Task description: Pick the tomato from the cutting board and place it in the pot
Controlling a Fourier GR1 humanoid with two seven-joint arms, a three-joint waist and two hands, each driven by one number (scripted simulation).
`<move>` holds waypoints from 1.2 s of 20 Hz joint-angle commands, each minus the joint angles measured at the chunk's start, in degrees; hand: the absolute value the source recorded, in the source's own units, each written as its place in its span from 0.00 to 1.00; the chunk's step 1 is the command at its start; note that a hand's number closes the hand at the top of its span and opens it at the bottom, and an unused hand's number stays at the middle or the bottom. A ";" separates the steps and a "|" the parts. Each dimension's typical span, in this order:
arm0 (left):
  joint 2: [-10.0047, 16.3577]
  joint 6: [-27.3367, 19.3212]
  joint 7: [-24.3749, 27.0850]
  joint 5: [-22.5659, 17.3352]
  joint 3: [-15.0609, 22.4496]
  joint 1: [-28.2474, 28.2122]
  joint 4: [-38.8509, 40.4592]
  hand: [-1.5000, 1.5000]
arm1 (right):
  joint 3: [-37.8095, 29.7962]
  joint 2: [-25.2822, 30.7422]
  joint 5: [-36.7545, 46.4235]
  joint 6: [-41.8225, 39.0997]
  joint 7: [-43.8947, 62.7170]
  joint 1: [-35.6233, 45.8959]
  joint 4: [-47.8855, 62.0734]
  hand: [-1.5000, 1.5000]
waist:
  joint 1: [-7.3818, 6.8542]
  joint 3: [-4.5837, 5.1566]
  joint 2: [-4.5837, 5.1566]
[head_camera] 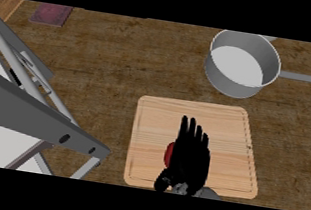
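While black right hand [191, 155], fingers nearly straight, covers round red tomato [169, 152] on pale wooden cutting board [156, 122], grey metal pot [228, 85] at one o'clock shows its pale floor.

The right hand [189, 157] is all black and matte, with no marking that I can see. Its fingers [197, 136] are long and thin, like narrow rods with rounded ends, and small gaps separate them at the tips. Toward the wrist the black shape becomes wider and more bulky. Just behind the hand, at the wrist, there are a few small light grey spots; what they are I cannot tell. After them begins the grey forearm [209, 193], smooth and rounded, and only a short piece of it shows.
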State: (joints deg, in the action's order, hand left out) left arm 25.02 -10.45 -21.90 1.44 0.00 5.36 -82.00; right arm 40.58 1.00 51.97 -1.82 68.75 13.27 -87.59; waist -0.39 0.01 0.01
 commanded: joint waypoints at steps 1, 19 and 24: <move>-1.32 0.13 1.56 0.35 0.17 -2.04 -0.88 0.50 | -1.18 -0.95 -1.23 5.09 6.75 2.07 7.15 0.00 | -0.35 -0.02 0.07; -2.61 2.15 -3.93 2.83 -1.34 -0.59 -4.43 0.50 | 0.84 -0.96 -5.85 10.74 4.31 4.06 11.62 1.00 | -0.10 -0.04 -0.02; -3.61 2.31 -1.56 3.60 -2.75 -1.64 -3.55 0.50 | 0.63 -0.95 3.73 10.08 0.74 2.64 13.47 1.00 | 0.05 -0.02 -0.07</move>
State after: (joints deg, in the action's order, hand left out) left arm 22.36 -8.10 -22.88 4.44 -2.76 5.37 -82.86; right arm 39.71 0.81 52.28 5.94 63.13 14.97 -76.01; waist -0.17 0.12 -0.21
